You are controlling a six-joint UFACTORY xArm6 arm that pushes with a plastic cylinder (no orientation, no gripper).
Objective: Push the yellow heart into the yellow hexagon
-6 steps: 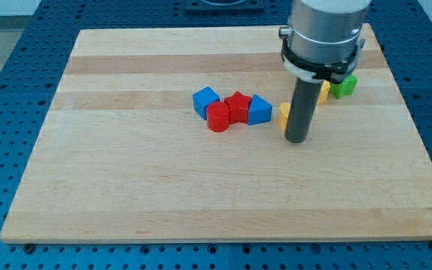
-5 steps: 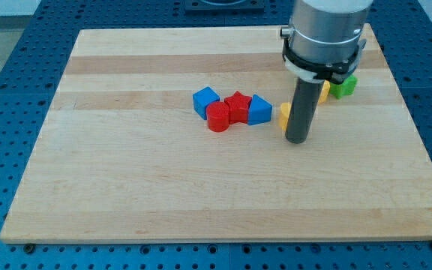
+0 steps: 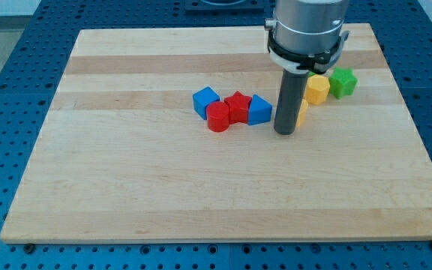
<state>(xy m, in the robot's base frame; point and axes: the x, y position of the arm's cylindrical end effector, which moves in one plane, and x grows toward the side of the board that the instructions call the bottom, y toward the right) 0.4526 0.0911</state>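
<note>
My tip (image 3: 285, 130) rests on the board just right of the blue triangle block (image 3: 259, 110). A yellow block, likely the heart (image 3: 302, 112), shows only as a sliver on the rod's right side, mostly hidden behind it. The yellow hexagon (image 3: 318, 89) sits a little up and to the right of it, with a small gap. My tip touches or nearly touches the hidden yellow block from its left.
A green block (image 3: 343, 82) sits against the hexagon's right side. A cluster lies left of my tip: blue cube (image 3: 205, 101), red cylinder (image 3: 218, 118), red star (image 3: 237, 106), blue triangle. The board's right edge (image 3: 411, 127) is beyond the green block.
My tip moved left and slightly up, from the yellow heart's right side to its left side. The hexagon, earlier partly hidden by the rod, now shows in full. The blocks have not visibly moved.
</note>
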